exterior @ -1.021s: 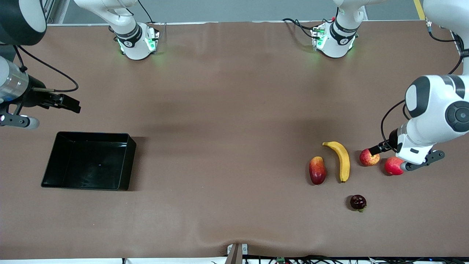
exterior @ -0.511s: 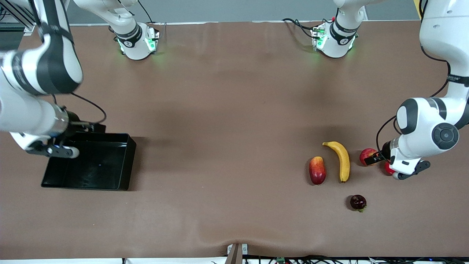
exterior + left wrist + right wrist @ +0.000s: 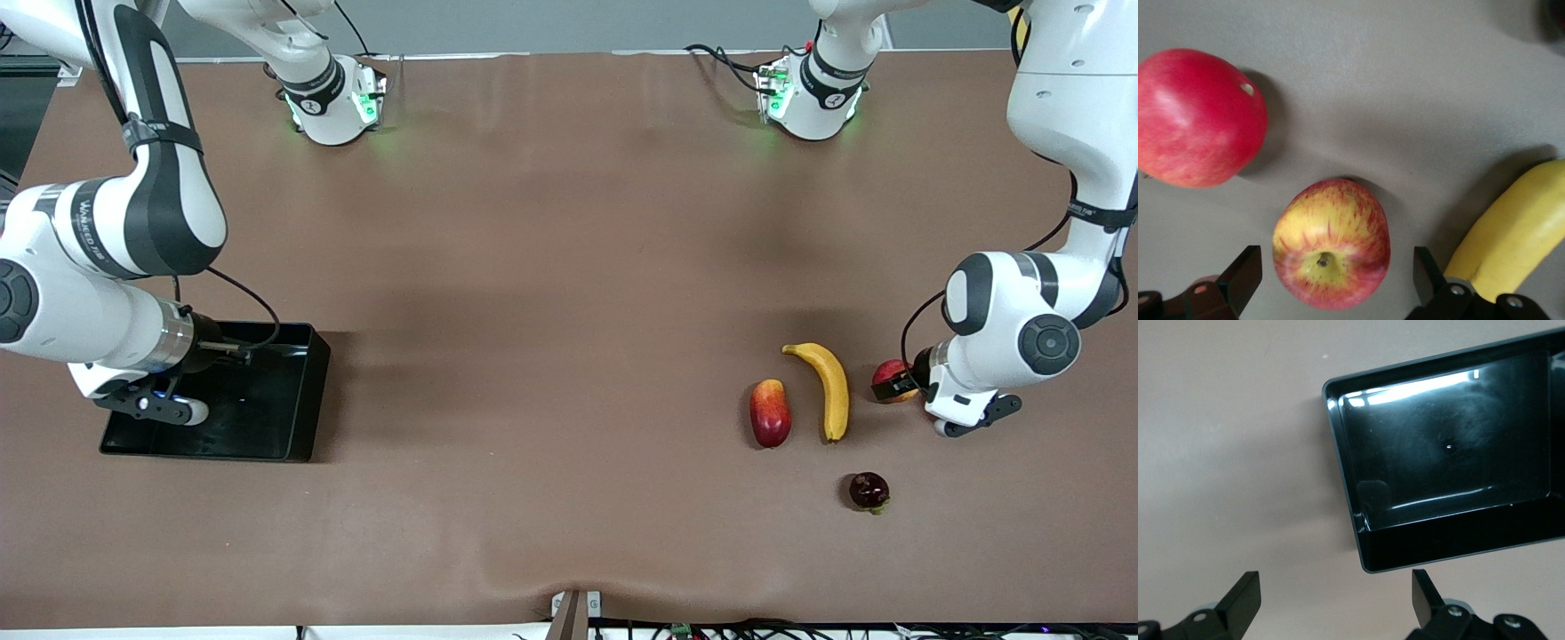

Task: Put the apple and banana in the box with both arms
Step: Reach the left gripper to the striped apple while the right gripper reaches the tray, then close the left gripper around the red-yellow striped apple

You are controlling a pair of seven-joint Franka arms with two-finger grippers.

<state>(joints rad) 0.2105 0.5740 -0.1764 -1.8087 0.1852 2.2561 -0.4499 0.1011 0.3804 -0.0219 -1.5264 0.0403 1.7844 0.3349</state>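
The apple, red with yellow streaks, lies stem-up on the table between the open fingers of my left gripper, which touch nothing. From the front only part of the apple shows beside the left gripper. The yellow banana lies beside it, toward the right arm's end; the banana also shows past one finger. The black box is empty. My right gripper hangs open by its rim; in its wrist view the right gripper is near a corner of the box.
A plain red round fruit lies close to the apple, hidden under the left arm in the front view. A red-yellow mango-shaped fruit lies beside the banana. A dark round fruit sits nearer the front camera.
The right arm swung in from the table's end and now hangs over the box. The left gripper came down over the apple and now straddles it, covering the plain red fruit.
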